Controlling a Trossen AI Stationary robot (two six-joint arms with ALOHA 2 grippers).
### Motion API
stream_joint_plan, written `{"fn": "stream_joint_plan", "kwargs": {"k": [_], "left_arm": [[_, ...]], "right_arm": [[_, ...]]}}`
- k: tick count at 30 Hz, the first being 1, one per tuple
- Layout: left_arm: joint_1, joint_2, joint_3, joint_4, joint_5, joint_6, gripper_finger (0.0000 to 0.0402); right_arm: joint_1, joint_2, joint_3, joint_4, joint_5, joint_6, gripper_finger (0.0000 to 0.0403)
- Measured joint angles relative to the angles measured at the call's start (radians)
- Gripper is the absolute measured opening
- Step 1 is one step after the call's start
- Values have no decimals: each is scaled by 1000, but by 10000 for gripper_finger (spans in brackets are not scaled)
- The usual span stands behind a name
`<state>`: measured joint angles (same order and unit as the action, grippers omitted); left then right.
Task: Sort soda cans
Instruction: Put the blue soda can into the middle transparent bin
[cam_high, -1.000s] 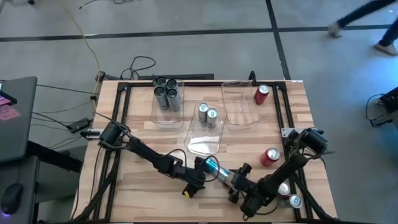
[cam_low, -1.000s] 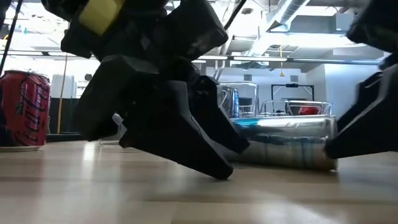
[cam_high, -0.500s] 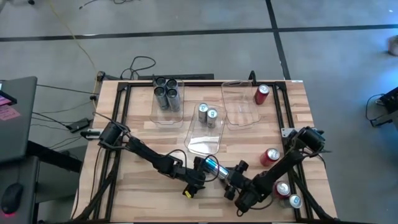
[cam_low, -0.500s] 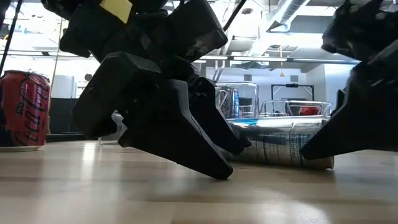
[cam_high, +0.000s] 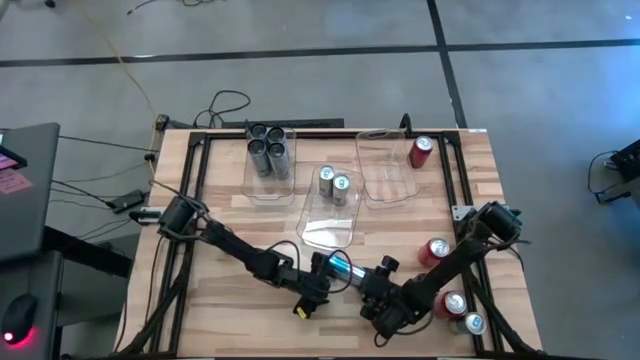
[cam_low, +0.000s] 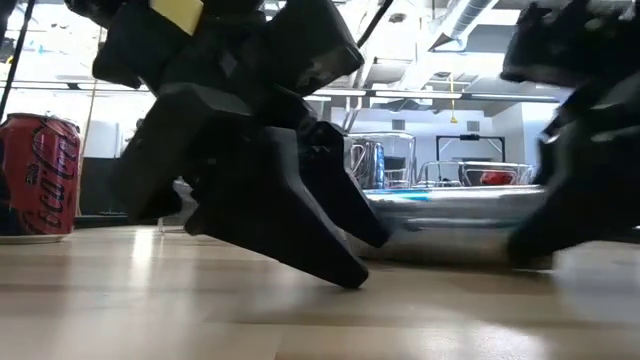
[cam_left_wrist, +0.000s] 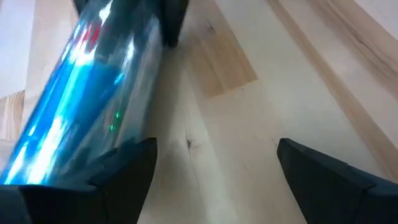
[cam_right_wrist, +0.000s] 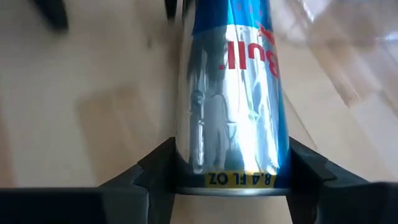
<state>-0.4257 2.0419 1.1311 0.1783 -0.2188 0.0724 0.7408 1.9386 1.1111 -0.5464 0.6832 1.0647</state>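
Note:
A silver-blue soda can (cam_high: 340, 267) lies on its side on the table near the near edge, between my two grippers. My left gripper (cam_high: 318, 285) is open at the can's left end. In the left wrist view the can (cam_left_wrist: 74, 93) runs along the outside of one finger, and bare wood shows between the fingers. My right gripper (cam_high: 373, 287) has closed on the can's right end. In the right wrist view its fingers stand on either side of the can (cam_right_wrist: 233, 93). My left gripper: the can's side (cam_left_wrist: 118, 130) lies close along the outer side of one finger (cam_left_wrist: 127, 171); I cannot tell whether they touch. My right gripper: its fingers (cam_right_wrist: 158, 171) slant down to the can, from the table's right, close on both sides of its printed bottom end (cam_right_wrist: 236, 179). They grip it; the can lies on the table.
Three clear bins stand at the far side: the left one holds several dark grey cans (cam_high: 268, 150), the middle one two silver-blue cans (cam_high: 333, 183), the right one is empty, with a red can (cam_high: 420, 150) beside it. A red can (cam_high: 432, 251) and two more cans (cam_high: 455, 303) stand near the right edge.
My right gripper has slid toward the table's left, along the lying can, until its fingers stand on either side of the can's right end. The can has stayed lying in about the same place.

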Motion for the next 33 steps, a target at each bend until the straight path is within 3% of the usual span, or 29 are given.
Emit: {"fn": "stream_joint_plan", "kwargs": {"k": [7, 13, 21, 33], "left_arm": [[-42, -73, -4, 1, -62, 44, 334], [-68, -111, -2, 74, -229, 38, 334], [-34, -72, -1, 120, -36, 13, 334], [17, -37, 1, 131, -21, -66, 325]], "right_arm": [[-8, -9, 237, -368, -206, -134, 230], [-48, -8, 402, -459, -367, -272, 228], [-120, -8, 506, -465, -447, -390, 228], [-161, -6, 506, -437, -444, -448, 230]]}}
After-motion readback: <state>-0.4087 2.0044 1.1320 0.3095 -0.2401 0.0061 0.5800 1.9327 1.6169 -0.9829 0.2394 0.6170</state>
